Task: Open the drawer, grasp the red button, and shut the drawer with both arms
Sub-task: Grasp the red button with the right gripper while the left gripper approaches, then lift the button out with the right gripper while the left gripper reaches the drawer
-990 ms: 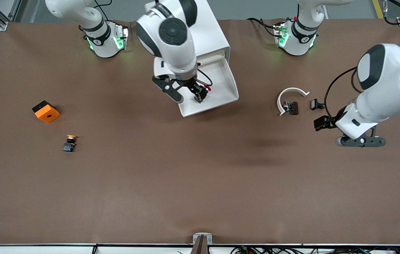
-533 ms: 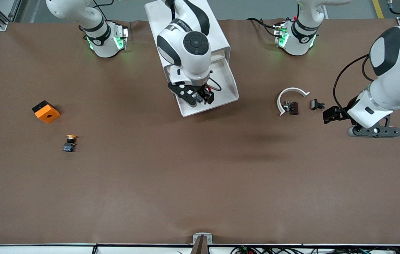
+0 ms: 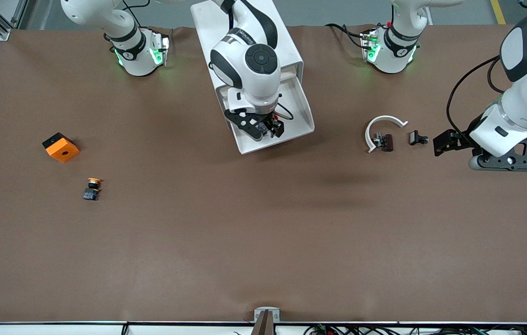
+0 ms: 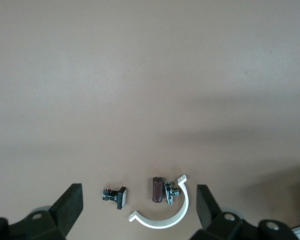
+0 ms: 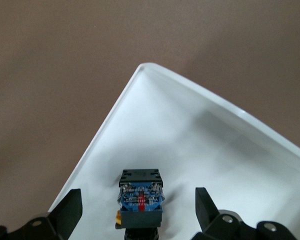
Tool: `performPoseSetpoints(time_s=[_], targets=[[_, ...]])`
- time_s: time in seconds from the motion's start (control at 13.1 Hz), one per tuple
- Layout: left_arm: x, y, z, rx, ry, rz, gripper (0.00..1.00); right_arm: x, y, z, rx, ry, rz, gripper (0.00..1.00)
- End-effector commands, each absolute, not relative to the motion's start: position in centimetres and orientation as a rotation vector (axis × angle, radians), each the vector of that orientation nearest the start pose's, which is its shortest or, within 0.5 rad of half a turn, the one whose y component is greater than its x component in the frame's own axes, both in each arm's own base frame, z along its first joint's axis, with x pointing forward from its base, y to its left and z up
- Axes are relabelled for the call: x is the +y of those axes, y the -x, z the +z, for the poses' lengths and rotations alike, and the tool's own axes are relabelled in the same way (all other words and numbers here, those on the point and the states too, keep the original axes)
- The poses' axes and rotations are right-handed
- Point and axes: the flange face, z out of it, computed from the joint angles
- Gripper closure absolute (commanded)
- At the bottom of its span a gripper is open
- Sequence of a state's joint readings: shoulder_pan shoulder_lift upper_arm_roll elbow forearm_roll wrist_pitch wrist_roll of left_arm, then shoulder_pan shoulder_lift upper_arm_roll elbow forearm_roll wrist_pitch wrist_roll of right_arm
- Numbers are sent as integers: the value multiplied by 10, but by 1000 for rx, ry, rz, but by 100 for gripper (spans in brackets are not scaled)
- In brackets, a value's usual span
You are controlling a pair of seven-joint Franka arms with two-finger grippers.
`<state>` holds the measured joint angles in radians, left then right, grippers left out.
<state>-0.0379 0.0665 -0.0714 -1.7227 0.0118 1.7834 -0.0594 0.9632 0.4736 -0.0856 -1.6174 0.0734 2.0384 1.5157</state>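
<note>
The white drawer (image 3: pixel 301 103) stands pulled out of its cabinet (image 3: pixel 290 49). The button (image 3: pixel 269 130) lies in it; the right wrist view shows its black-and-blue body (image 5: pixel 140 199) side-on on the drawer floor (image 5: pixel 205 145), with its cap hidden. My right gripper (image 3: pixel 265 130) is lowered into the drawer and open (image 5: pixel 138 209), one finger on each side of the button, neither touching it. My left gripper (image 3: pixel 444 141) hangs open (image 4: pixel 138 210) over bare table at the left arm's end, with nothing between its fingers.
Beside the left gripper lie a white curved clip (image 3: pixel 383 122), a brown cylinder with a metal fitting (image 3: pixel 385 142) and a small black part (image 3: pixel 417 137). At the right arm's end lie an orange cube (image 3: pixel 61 147) and a yellow-capped button (image 3: pixel 92 188).
The right wrist has come down over the drawer and its gripper has settled round the button. The left arm has drawn back from the small parts toward its own end of the table.
</note>
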Motion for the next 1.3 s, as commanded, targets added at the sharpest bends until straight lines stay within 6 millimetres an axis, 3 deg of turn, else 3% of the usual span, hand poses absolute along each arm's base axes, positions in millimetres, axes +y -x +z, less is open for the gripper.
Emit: performPoseSetpoints(time_s=[0.0, 0.15, 0.23, 0.3, 0.46, 0.53, 0.69, 0.84, 0.99, 1.22], targets=[[-63, -578, 540, 83, 3132, 20, 0, 532, -416, 330, 1032, 3022, 37, 0], [-70, -580, 527, 100, 3130, 56, 0, 534, -415, 329, 1025, 3023, 37, 0], [-77, -579, 521, 118, 3131, 73, 0, 534, -414, 329, 1029, 3022, 42, 20], [-86, -578, 517, 138, 3130, 83, 0, 534, -414, 329, 1025, 3024, 42, 49], [-94, -579, 508, 152, 3137, 96, 0, 537, -410, 329, 1019, 3029, 43, 95], [-106, -580, 499, 138, 3167, 108, 0, 537, -409, 330, 1021, 3028, 43, 100], [-128, -577, 485, 46, 3184, 87, 0, 535, -411, 331, 1017, 3032, 46, 100], [-150, -572, 472, -38, 3190, 66, 0, 521, -430, 348, 1020, 3030, 53, 100], [-165, -571, 457, -62, 3190, 100, 0, 490, -462, 392, 984, 3049, 104, 100], [-184, -576, 437, -122, 3203, 88, 0, 419, -508, 447, 880, 3060, 143, 100]])
